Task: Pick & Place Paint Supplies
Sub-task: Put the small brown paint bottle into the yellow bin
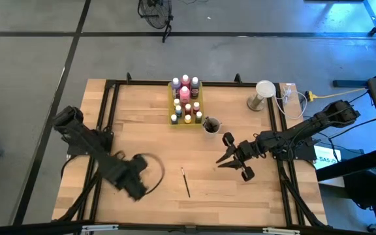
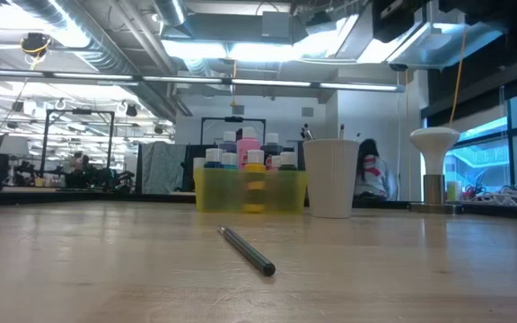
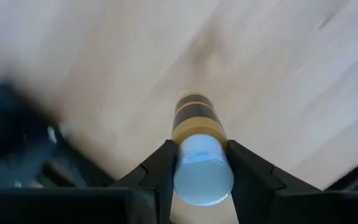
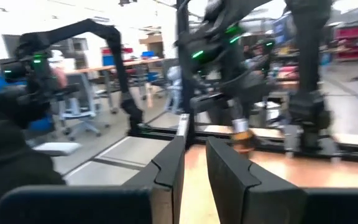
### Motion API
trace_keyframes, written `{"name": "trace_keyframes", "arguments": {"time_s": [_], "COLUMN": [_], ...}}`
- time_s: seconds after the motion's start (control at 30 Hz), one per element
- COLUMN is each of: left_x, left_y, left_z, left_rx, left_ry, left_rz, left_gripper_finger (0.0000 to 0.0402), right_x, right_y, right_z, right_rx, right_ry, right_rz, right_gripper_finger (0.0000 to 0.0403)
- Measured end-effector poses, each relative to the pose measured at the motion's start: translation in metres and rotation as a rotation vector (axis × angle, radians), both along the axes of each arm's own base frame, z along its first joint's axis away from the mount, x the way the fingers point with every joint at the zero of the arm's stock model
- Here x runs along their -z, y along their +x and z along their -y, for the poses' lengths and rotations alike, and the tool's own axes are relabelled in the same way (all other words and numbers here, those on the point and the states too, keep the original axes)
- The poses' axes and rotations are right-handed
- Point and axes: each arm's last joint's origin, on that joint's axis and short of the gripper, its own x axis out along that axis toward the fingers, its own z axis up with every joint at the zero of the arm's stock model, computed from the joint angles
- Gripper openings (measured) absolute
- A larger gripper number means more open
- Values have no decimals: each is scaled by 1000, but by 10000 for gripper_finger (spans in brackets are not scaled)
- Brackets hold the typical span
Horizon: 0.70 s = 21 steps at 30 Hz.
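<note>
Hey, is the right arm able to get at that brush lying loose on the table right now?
Probably yes. The brush lies alone on bare wood, with nothing between it and the right hand nearby. The left hand is busy gripping a paint bottle, off to the other side.

Ceiling strip lights (image 2: pixel 240 49) blazed white above the counter (image 2: pixel 402 269), washing out in glare. Beside the brush (image 2: pixel 246 248), the nearest wood lay out of focus. Both wrist views smeared with motion blur. From overhead, the counter was evenly lit and shadows were soft.
</note>
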Motion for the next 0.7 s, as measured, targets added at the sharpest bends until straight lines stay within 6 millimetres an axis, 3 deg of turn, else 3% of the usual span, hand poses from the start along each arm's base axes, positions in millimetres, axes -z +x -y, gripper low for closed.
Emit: {"name": "trace_keyframes", "arguments": {"time_s": [0.33,0.7], "left_x": [-45,-45], "left_y": [71,114], "left_z": [-104,-211], "left_rx": [158,175], "left_ry": [118,33], "left_rz": [122,312], "left_gripper_finger": [115,115], "right_x": [2,3], "right_y": [-8,-17], "right_z": [-18,-36], "right_rx": [-144,-226], "right_ry": [25,1], "right_rz": [-40,-36], "right_gripper_finger": [71,71]}}
